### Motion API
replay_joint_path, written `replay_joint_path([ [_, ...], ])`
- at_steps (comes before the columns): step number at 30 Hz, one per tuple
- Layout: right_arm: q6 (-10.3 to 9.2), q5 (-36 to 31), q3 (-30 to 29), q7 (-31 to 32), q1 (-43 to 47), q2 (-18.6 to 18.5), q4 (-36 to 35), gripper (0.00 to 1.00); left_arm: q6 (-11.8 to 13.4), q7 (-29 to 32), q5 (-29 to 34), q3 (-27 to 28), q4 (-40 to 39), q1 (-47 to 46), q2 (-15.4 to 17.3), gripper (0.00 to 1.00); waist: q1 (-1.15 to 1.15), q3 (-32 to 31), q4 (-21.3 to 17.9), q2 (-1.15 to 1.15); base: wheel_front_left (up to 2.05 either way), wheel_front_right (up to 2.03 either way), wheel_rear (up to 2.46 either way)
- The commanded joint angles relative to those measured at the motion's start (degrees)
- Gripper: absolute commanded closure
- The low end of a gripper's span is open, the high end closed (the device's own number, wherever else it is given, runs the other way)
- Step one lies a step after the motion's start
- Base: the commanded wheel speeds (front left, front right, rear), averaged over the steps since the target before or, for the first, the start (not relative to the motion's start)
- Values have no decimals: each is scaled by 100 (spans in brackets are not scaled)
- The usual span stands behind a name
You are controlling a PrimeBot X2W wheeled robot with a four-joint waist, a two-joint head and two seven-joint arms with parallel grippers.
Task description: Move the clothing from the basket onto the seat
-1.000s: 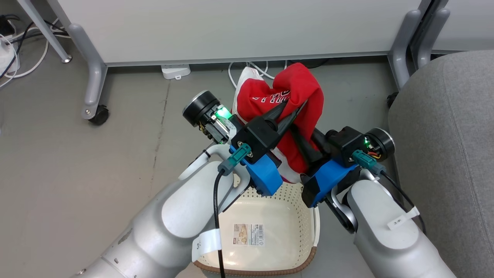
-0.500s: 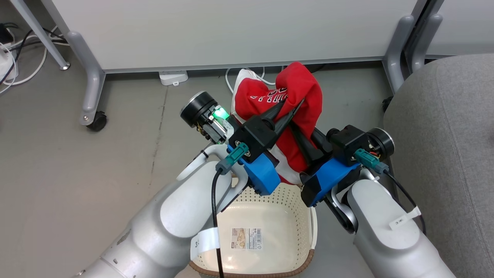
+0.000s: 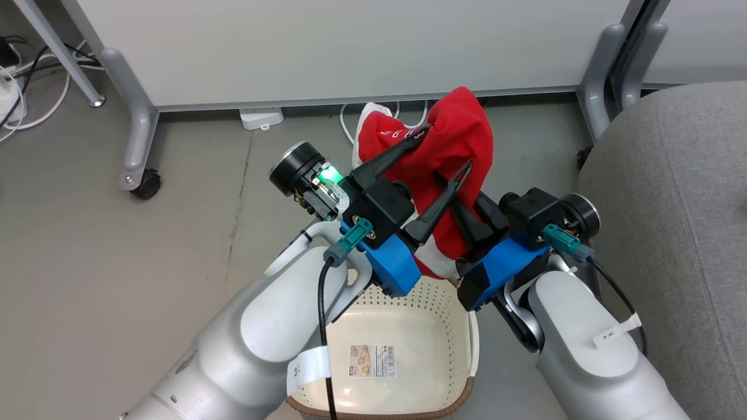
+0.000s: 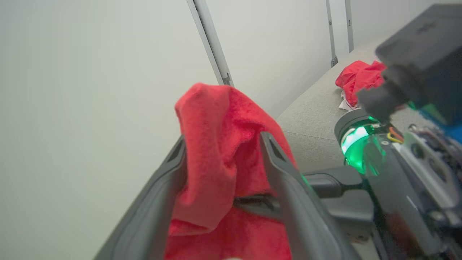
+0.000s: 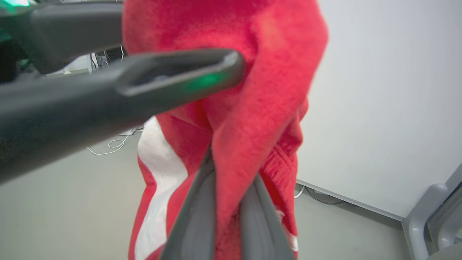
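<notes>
A red garment with white stripes (image 3: 452, 134) hangs bunched above the cream basket (image 3: 435, 303), whose inside shows a bare bottom. My right gripper (image 5: 231, 180) is shut on a fold of this garment from the right, its fingers (image 3: 467, 219) partly buried in the cloth. My left gripper (image 3: 449, 146) stands open, its two fingers spread with loose red cloth (image 4: 216, 151) draped between them. A second red garment (image 4: 361, 77) lies on the grey seat (image 3: 671, 204), which stands right of the basket.
A white partition panel (image 3: 350, 46) on grey legs with a caster (image 3: 145, 181) stands just beyond the garment. Cables (image 3: 23, 99) and a white power block (image 3: 261, 116) lie on the grey floor. A barcode label (image 3: 370, 357) sits on the basket bottom.
My left gripper's fingers have spread apart from shut on the garment to open. The right gripper keeps its hold, and the cloth has risen a little.
</notes>
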Motion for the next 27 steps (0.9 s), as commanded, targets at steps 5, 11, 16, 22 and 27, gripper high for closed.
replay_joint_path([
  [5, 1, 96, -158, -19, 98, -4, -153, 100, -35, -27, 64, 87, 2, 93, 39, 0, 0, 36, -88, 0, 0, 0, 0],
  [11, 1, 39, -359, -19, 128, -5, -353, 100, -15, -27, 133, 148, -68, 161, 69, 0, 0, 123, -286, 0, 0, 0, 0],
  [16, 1, -94, -600, -19, 165, -5, -529, 100, -8, -27, 142, 197, -126, 263, 98, 0, 0, 196, -526, 0, 0, 0, 0],
  [22, 1, -310, -1083, -19, 228, -5, -765, 100, -4, -27, 183, 263, -173, 334, 154, 0, 0, 344, -880, 0, 0, 0, 0],
  [27, 1, -468, -1528, -19, 317, -2, -1011, 100, 0, -27, 228, 296, -218, 358, 205, 0, 0, 479, -1234, 0, 0, 0, 0],
])
